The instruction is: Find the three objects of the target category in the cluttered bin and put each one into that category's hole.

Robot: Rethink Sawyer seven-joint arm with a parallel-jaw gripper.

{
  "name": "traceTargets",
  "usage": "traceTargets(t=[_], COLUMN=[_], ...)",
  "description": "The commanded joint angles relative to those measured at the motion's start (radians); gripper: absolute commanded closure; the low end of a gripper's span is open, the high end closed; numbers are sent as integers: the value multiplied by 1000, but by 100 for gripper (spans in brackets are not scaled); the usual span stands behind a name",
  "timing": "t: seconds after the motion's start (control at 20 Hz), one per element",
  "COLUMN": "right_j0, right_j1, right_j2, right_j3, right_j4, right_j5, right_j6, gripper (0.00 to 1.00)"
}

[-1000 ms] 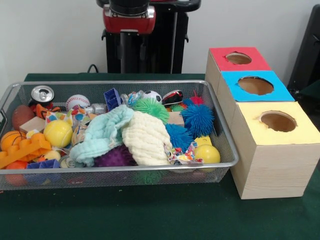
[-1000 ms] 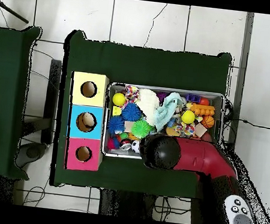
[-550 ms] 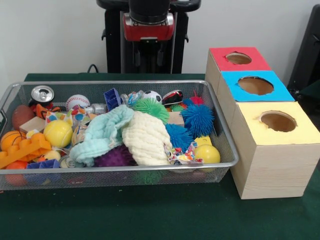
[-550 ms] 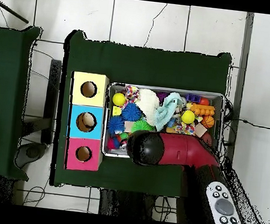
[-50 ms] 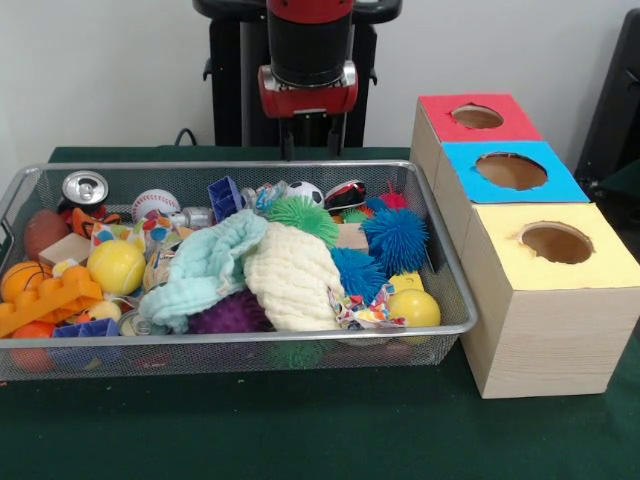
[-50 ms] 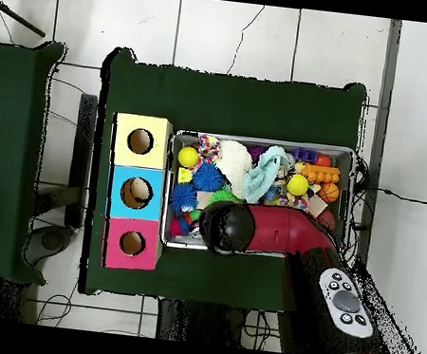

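gripper (image 5: 309, 150) hangs spread and empty over the bin (image 5: 300, 338); blue hole (image 6: 136, 192) appears to hold one item, sorting mostly pending.

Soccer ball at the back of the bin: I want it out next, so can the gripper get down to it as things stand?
Probably yes. The gripper hangs above the bin's back rim, just over the soccer ball, whose top is uncovered. The green spiky ball and other toys crowd its sides.
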Motion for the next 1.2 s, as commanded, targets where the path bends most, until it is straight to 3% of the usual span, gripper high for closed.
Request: traceTargets(t=[0.05, 0.8, 0.95, 1.2], right_j0=[-29, -63, -66, -66], right_j1=[63, 107, 133, 135], right_j2=[52, 78, 82, 64], right_j3=[-135, -264, -273, -208], right_j4=[-15, -31, -40, -58], right_j5=[23, 127, 112, 49], right_j6=[-39, -149, -152, -111], gripper=[0, 0, 0, 0])
